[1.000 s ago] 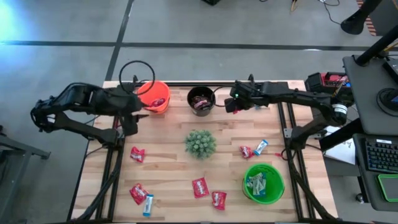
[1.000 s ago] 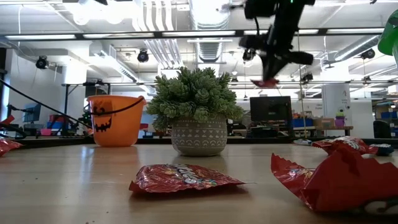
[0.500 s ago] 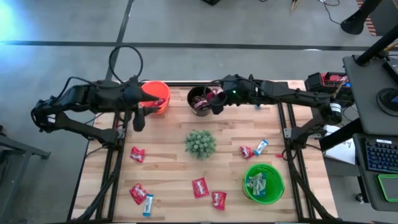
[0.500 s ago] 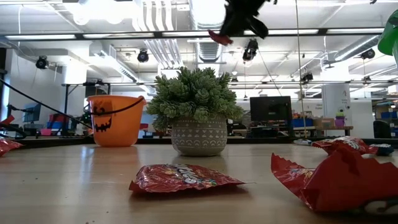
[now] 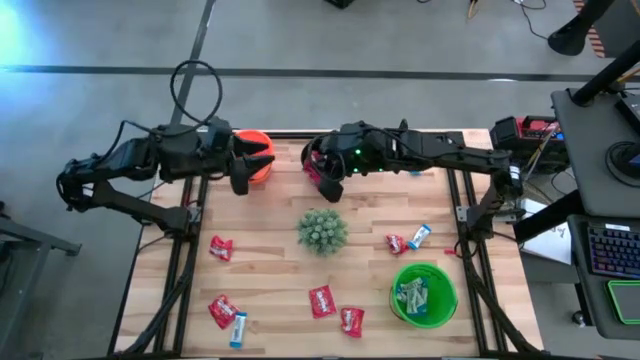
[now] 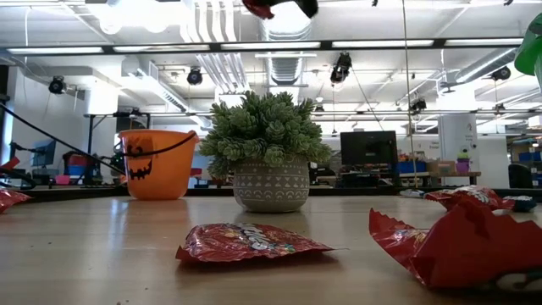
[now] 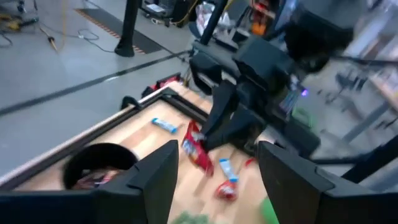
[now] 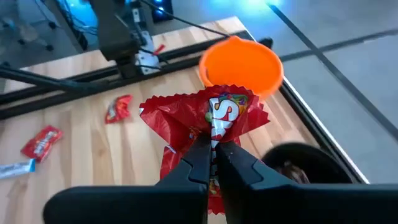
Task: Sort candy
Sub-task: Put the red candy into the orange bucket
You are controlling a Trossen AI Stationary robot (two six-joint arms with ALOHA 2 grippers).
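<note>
My right gripper (image 5: 328, 180) is shut on a red wrapped candy (image 8: 211, 121), held high above the table over the black bucket (image 5: 322, 158). The low view shows the candy (image 6: 258, 7) at its top edge. My left gripper (image 5: 243, 178) hovers open and empty beside the orange bucket, facing the right arm. Several red and light blue candies lie flat on the table, among them one near the left edge (image 5: 221, 247) and one in front (image 5: 322, 300). My right gripper pinches the red candy's wrapper near its middle (image 8: 214, 140) between its two fingers. The fingers come from the table's right, slanting down. The crumpled wrapper spreads out beyond the fingertips, lifted clear of the table and buckets.
A spiky green plant ball in a pot (image 5: 322, 231) stands mid-table. A green bucket (image 5: 424, 293) with light blue candy stands at the near right. A red (image 5: 397, 243) and a light blue candy (image 5: 419, 236) lie beside it. More candies lie at the near left (image 5: 225, 312).
My right gripper has carried the red candy toward the table's left edge, from right of the black bucket to over it, and has risen. My left gripper has moved toward the table's right, along the orange bucket's near side.
</note>
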